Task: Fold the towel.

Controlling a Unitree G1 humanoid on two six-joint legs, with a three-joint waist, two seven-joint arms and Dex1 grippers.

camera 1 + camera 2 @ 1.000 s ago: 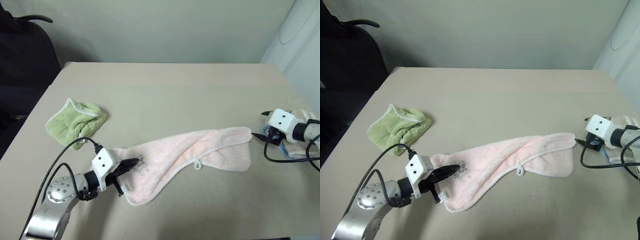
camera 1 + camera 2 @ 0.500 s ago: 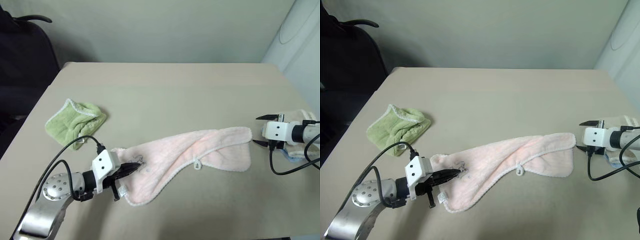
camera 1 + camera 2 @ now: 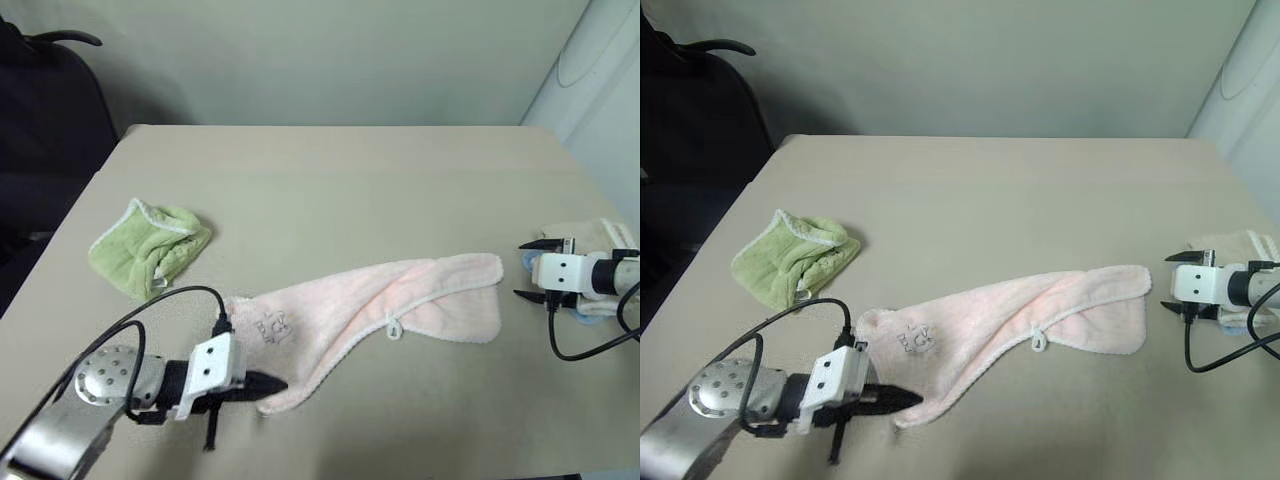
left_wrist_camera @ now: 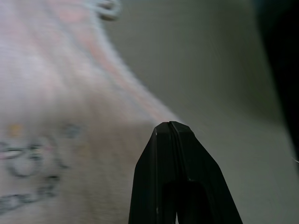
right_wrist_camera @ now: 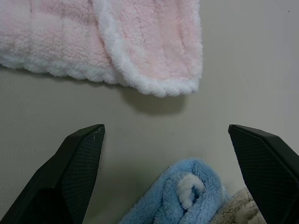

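The towel is pale pink with white trim and lies stretched slantwise across the table, its small loop on the near edge. The embroidered mark shows near its left end. My left gripper is shut and points right, its tip at the towel's near left edge. No cloth shows between its fingers. My right gripper stands open just right of the towel's right corner, apart from it, with nothing between the fingers.
A crumpled lime-green cloth lies at the left of the table. A blue cloth and a beige towel sit under and behind my right gripper. A black chair stands past the table's far left corner.
My left gripper slid back off the towel toward the near edge and turned to point right, uncovering the embroidered mark. My right gripper rolled and dipped a little, staying open.
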